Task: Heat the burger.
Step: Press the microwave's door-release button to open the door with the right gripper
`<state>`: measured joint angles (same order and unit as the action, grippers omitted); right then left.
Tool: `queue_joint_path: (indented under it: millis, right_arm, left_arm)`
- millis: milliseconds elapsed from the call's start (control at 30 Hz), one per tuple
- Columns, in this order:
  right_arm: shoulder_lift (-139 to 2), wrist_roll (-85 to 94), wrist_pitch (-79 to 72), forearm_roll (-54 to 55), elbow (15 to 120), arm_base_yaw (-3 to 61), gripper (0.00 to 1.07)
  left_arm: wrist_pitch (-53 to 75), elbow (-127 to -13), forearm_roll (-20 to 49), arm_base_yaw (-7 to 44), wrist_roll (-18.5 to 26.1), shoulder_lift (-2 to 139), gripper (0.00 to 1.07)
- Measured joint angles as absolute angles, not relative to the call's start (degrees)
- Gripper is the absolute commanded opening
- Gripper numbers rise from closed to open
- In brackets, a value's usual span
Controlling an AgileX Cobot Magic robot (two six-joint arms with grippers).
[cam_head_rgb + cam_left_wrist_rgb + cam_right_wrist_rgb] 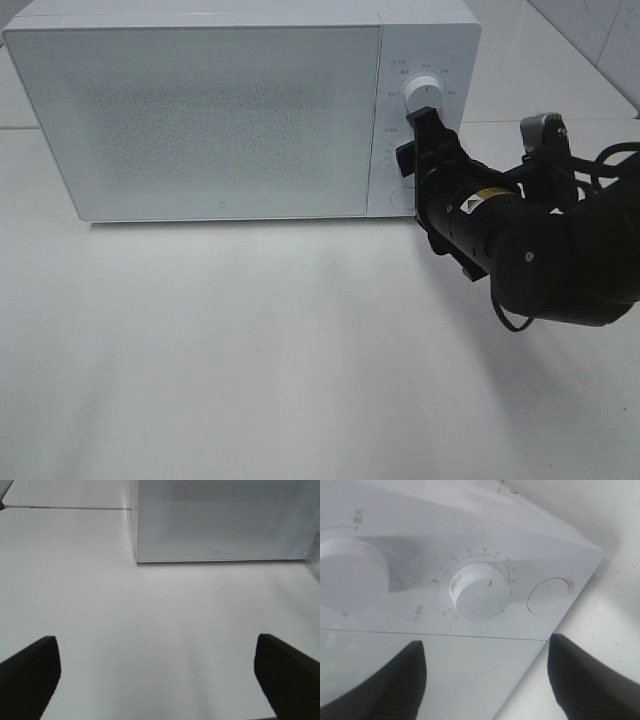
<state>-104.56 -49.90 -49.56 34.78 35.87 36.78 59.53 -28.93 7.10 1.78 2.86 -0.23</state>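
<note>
While my right arm [540,250] lay stretched toward the microwave [200,110], its jaws stood released before the lower knob [479,592].

The right arm [545,255] is built of matte black links; its cylindrical wrist housing [470,215] carries a small label [478,203] with a yellow warning triangle. Black cables [605,152] loop at its far side, beside a silver-grey fitting [540,125]. The right gripper [487,680] and left gripper [160,680] have black, blunt, wedge-shaped fingers [30,675].
</note>
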Motion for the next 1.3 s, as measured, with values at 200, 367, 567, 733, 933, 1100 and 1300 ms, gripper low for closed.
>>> queue_joint_path:
  millis: [200, 367, 567, 733, 933, 1100, 1300]
  right_arm:
    - [-98.03, -28.48, -37.99, 33.75, 35.47, 36.78, 0.67]
    - [-93.56, -14.21, -27.85, 29.11, 35.41, 35.18, 0.67]
    - [-88.46, -7.28, -14.90, 19.14, 35.70, 30.83, 0.67]
    - [-84.40, -6.47, -4.64, 11.57, 37.24, 28.42, 0.68]
    - [-77.64, -6.30, 9.91, 3.95, 38.56, 27.73, 0.71]
    - [-69.04, -6.13, 22.52, 1.09, 38.62, 27.73, 0.77]
    - [-59.42, -6.13, 32.49, 0.97, 38.67, 27.73, 0.76]
  left_arm:
    - [59.53, -28.93, 7.10, 1.78, 2.86, -0.23, 0.98]
    - [59.53, -28.93, 7.10, 1.78, 2.86, -0.23, 0.98]
    - [59.53, -28.93, 7.10, 1.78, 2.86, -0.23, 0.98]
    - [59.53, -28.93, 7.10, 1.78, 2.86, -0.23, 0.98]
    - [59.53, -28.93, 7.10, 1.78, 2.86, -0.23, 0.98]
    - [59.53, -28.93, 7.10, 1.78, 2.86, -0.23, 0.98]
    - [59.53, -28.93, 7.10, 1.78, 2.86, -0.23, 0.98]
